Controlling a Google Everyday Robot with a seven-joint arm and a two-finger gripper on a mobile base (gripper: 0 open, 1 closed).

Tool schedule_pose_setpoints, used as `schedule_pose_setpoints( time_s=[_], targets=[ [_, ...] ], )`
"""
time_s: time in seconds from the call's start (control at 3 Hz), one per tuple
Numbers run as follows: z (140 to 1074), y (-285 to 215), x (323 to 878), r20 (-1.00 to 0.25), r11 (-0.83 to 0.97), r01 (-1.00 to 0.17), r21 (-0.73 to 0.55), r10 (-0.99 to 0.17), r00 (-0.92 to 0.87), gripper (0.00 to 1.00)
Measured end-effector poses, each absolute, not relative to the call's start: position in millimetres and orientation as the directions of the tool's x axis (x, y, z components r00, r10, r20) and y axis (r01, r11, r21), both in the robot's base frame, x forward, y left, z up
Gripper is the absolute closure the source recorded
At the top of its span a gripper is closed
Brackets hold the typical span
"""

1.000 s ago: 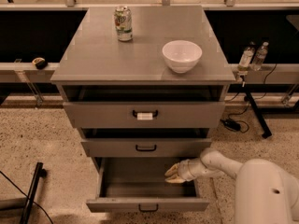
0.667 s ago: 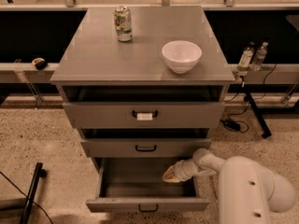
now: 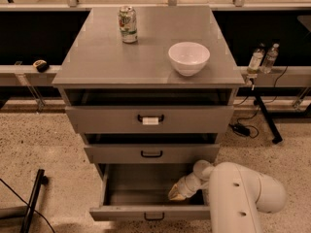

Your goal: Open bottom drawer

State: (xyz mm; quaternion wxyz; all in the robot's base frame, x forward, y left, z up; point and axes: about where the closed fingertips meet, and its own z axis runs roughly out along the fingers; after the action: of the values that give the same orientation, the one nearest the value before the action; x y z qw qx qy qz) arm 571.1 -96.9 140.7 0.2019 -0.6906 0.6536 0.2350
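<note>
The bottom drawer (image 3: 146,211) of the grey metal cabinet stands pulled out, its grey inside showing and its small black loop handle (image 3: 154,217) on the shallow front. My gripper (image 3: 178,193) reaches down into the right side of the drawer's cavity, just behind the front panel. The white arm (image 3: 243,198) covers the drawer's right end.
The mid-sized drawer (image 3: 151,153) and the widest drawer with the white tag (image 3: 150,119) sit slightly out above. A can (image 3: 128,24) and a white bowl (image 3: 189,58) stand on the cabinet top. A black stand leg (image 3: 32,200) lies on the floor at left; bottles (image 3: 262,58) at right.
The arm has swung further in front of the drawer's right side and the gripper has shifted slightly left inside it. The drawer stays out about as far.
</note>
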Motion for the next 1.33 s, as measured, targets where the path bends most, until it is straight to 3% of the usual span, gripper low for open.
schedule_pose_setpoints(
  time_s=[1.33],
  targets=[
    [154.7, -103.9, 465.3, -0.649, -0.176, -0.977, 0.118, -0.758, 0.058, 0.79]
  ],
)
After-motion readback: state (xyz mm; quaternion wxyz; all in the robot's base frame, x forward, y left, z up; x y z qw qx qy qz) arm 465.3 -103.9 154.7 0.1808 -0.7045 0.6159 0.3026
